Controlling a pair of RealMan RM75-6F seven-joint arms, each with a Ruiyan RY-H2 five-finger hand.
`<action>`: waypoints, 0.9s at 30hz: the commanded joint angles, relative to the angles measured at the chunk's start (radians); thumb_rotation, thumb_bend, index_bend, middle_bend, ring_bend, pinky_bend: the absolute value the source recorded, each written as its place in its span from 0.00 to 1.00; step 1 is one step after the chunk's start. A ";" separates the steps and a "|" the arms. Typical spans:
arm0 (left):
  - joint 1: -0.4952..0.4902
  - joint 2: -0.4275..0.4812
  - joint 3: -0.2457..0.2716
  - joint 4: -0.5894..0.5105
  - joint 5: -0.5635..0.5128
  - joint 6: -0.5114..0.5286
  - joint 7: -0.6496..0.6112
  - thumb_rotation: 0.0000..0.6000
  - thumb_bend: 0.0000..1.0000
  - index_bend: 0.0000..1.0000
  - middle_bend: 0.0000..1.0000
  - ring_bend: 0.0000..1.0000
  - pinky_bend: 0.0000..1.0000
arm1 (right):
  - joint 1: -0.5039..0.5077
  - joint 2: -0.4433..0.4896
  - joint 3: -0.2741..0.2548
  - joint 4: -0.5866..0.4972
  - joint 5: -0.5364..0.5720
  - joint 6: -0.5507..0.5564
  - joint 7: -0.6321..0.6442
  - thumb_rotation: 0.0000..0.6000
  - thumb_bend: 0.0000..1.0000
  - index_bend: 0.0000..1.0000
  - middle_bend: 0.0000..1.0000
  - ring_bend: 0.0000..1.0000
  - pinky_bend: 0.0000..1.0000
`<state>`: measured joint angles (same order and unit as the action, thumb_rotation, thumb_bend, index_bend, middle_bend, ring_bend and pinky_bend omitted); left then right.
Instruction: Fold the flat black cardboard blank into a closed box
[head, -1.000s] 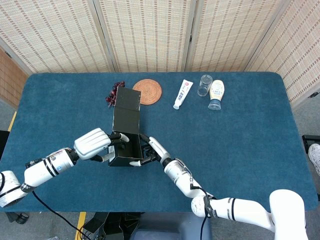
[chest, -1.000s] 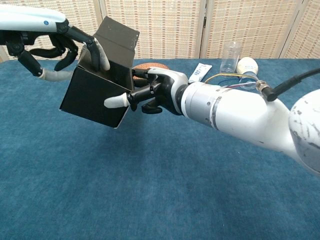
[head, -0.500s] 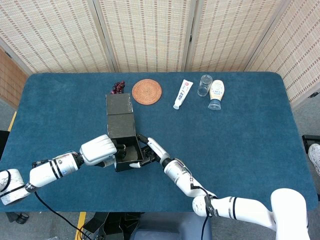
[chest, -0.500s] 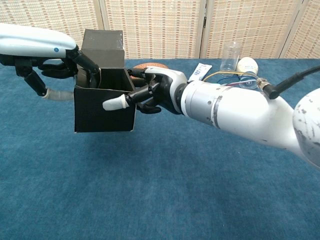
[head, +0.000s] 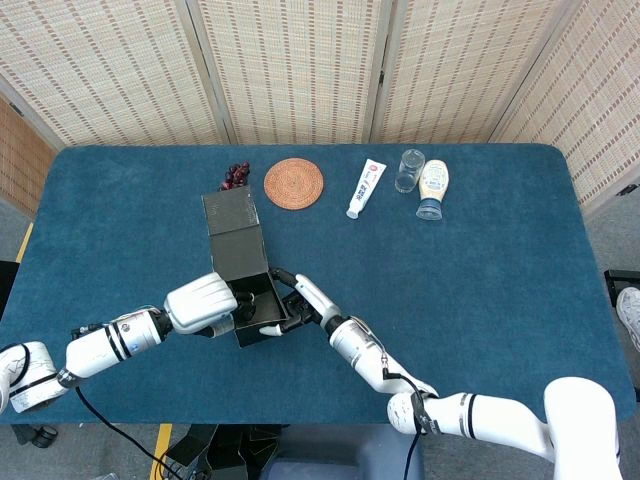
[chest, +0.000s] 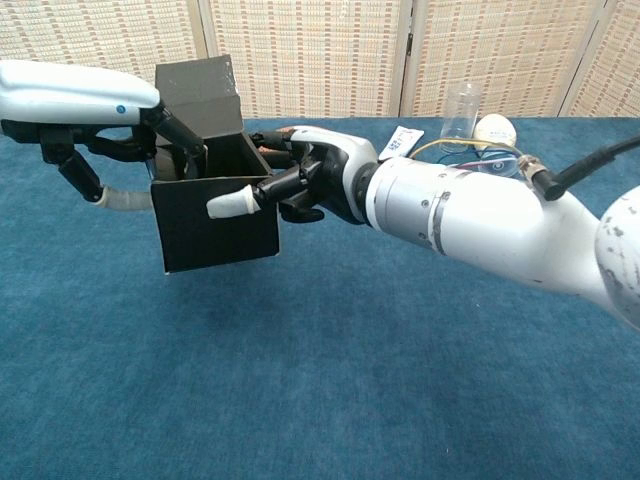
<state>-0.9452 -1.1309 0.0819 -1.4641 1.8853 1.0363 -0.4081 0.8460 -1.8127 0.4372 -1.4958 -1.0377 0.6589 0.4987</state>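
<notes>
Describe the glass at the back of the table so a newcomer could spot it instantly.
Look at the far edge of the blue table, in front of the woven screens, where a row of small items sits. Right of the round woven coaster and the white tube stands the glass, with a white squeeze bottle close on its right. It is the only transparent, upright item there.

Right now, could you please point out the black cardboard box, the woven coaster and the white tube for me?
black cardboard box (chest: 218, 235): chest view, on its front wall.
woven coaster (head: 294, 183): head view, at its centre.
white tube (head: 366, 188): head view, mid-body.
</notes>
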 joint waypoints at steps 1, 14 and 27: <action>0.000 0.002 0.001 -0.008 -0.006 -0.005 0.007 1.00 0.69 0.73 0.66 0.63 0.81 | 0.001 0.002 -0.002 -0.002 -0.011 -0.006 0.012 1.00 0.37 0.30 0.42 0.69 0.98; 0.019 0.027 0.008 -0.012 -0.023 0.039 -0.026 1.00 0.69 0.56 0.52 0.57 0.71 | -0.007 0.017 -0.023 0.010 -0.053 0.005 0.032 1.00 0.39 0.30 0.42 0.69 0.98; 0.094 0.047 0.016 0.007 -0.041 0.153 -0.096 1.00 0.69 0.46 0.42 0.53 0.69 | -0.022 0.025 -0.036 0.032 -0.083 0.020 0.075 1.00 0.40 0.30 0.42 0.69 0.98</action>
<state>-0.8569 -1.0831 0.0978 -1.4605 1.8445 1.1827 -0.4978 0.8243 -1.7880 0.4023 -1.4654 -1.1197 0.6784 0.5731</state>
